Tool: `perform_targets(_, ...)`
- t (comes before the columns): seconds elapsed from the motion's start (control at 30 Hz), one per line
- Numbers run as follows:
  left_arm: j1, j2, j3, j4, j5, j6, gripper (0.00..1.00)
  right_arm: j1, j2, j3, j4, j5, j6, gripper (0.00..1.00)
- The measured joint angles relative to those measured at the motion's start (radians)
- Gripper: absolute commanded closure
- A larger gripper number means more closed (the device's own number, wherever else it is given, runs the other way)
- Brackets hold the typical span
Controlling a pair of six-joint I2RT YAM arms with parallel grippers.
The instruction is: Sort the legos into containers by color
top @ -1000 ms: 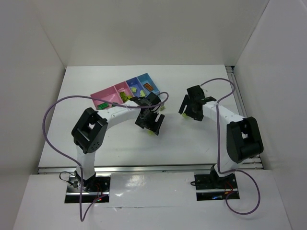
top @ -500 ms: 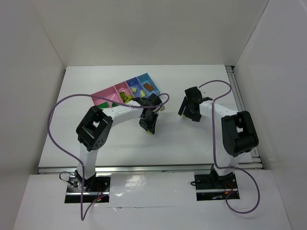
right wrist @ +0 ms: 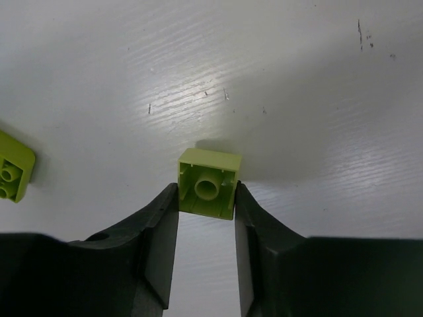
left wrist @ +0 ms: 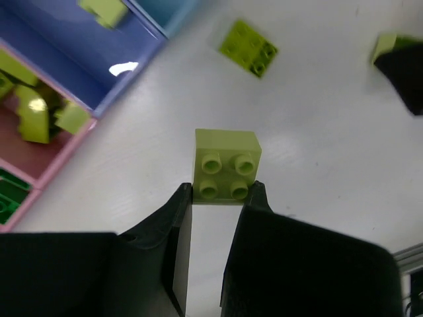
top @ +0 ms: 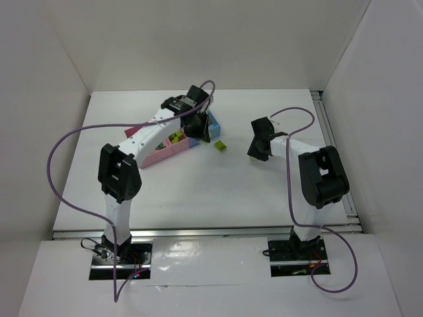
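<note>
Left tool (left wrist: 218, 193) pinching a yellow-green lego (left wrist: 227, 158) by its near edge, studs toward the camera, over bare desk (left wrist: 317, 165). In the upper left of the left wrist view are the containers. The dark blue bin (left wrist: 73, 59) holds two yellow-green pieces (left wrist: 102, 9). The pink bin (left wrist: 66, 142) beside it holds yellow-green bricks (left wrist: 36, 115), with a dark green brick (left wrist: 9, 195) at the left edge, also within pink walls. A loose lego (left wrist: 248, 47), yellow-green, lies flat on the desk at top centre, just outside the bins. Right tool (right wrist: 206, 197) clamped on a second yellow-green lego (right wrist: 209, 173), hollow underside toward the camera. It is probably just off the desk, but contact is not resolvable. In the top view the right tool sits right of centre, well apart from the containers.
</note>
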Motion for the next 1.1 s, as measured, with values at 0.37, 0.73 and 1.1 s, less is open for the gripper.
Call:
perform_targets(0.37, 0.192, 0.215, 0.301, -0.089, -0.032, -0.072, 0.82, 0.052, -0.077, 0.017, -0.042, 0.031, -0.022, 0.83)
perform_targets(0.73, 0.226, 0.34, 0.406, -0.13, -0.025, -0.087, 0.07, 0.177, -0.175, 0.174, -0.055, -0.048, -0.071, 0.82)
perform_targets(1.1, 0.312, -0.143, 0.113, -0.115, -0.146, -0.177, 0.08, 0.285, 0.264, 0.713, -0.007, -0.153, -0.153, 0.79)
